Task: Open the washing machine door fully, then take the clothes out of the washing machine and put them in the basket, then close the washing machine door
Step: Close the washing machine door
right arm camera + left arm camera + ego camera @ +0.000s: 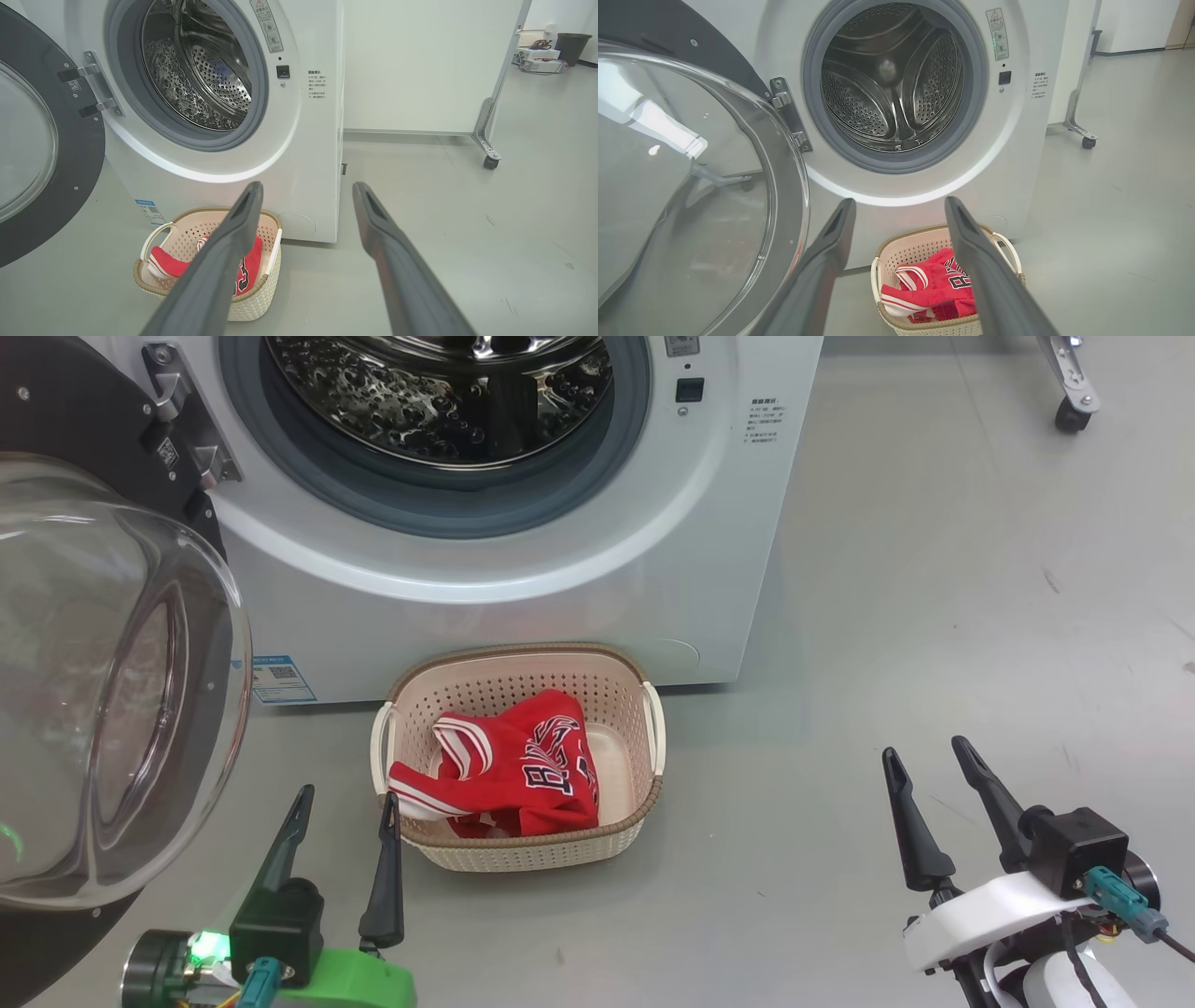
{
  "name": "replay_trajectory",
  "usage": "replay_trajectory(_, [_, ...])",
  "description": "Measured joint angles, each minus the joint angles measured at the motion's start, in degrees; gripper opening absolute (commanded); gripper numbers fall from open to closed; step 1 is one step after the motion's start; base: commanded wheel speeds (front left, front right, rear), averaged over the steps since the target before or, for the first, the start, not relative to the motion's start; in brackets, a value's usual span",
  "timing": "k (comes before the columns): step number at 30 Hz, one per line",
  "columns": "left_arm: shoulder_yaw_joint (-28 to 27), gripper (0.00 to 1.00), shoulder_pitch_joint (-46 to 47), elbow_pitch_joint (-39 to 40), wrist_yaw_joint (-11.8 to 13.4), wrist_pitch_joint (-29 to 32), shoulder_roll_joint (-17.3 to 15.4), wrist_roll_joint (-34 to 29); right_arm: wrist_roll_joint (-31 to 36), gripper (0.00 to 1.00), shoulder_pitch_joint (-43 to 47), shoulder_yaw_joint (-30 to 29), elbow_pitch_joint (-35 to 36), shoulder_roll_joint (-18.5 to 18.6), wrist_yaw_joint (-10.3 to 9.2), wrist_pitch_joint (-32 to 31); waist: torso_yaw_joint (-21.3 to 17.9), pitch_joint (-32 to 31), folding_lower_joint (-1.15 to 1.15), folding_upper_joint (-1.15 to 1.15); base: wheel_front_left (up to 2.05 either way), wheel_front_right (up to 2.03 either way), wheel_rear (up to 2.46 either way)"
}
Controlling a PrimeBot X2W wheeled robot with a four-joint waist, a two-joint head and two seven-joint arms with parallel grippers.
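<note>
Two grippers low in the head view, both spread wide and holding nothing. Left gripper (348,793) at lower left, dark fingers pointing up the view, between the washing machine door (112,691) and the basket (532,854). Inner finger overlapping the basket's near left corner in that view; touching or not, cannot tell. Right gripper (924,747) at lower right, over bare grey floor (934,616), well apart from the basket and from the washing machine (523,616).

Washing machine door standing wide open on its hinge at the machine's left side, with a glossy black ring and a bulging clear glass bowl, well clear of the opening. Grey rubber gasket (448,518) round the mouth. Behind it the perforated steel drum (439,401), ribs and holes plain in both wrist views. Small blue label (277,679) low on the white front, beside the door's edge.

Basket upright on the floor, just in front of the machine and below the opening, a white handle at either side. Clothes (523,765) inside it: red fabric bunched in a heap, white-striped trim toward the left, black-and-white lettering facing up on the right. Some of the basket's cream bottom showing to the right of the heap.

Metal leg with a castor (1072,401) at the upper right of the head view, well away on the floor.
</note>
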State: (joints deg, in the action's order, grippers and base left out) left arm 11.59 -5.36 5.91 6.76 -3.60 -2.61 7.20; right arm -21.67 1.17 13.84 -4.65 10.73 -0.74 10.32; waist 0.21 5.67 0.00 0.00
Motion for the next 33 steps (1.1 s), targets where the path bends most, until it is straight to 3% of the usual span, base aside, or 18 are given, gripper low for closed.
replay_trajectory(14, [1.49,1.00,0.01,-0.16,0.00,0.00,0.00,-0.16,-0.21,1.00,0.92,-0.87,0.43,0.80,-0.88,0.00,3.19,-0.19,0.00,0.00,0.00,0.00,0.00])
replay_trajectory(33, [1.08,1.00,-0.20,-0.55,0.01,-0.56,0.01,0.35,-0.44,1.00,1.74,-0.40,1.29,1.51,-0.84,-0.35,15.69,-1.11,0.00,0.00,0.00,0.00,0.00])
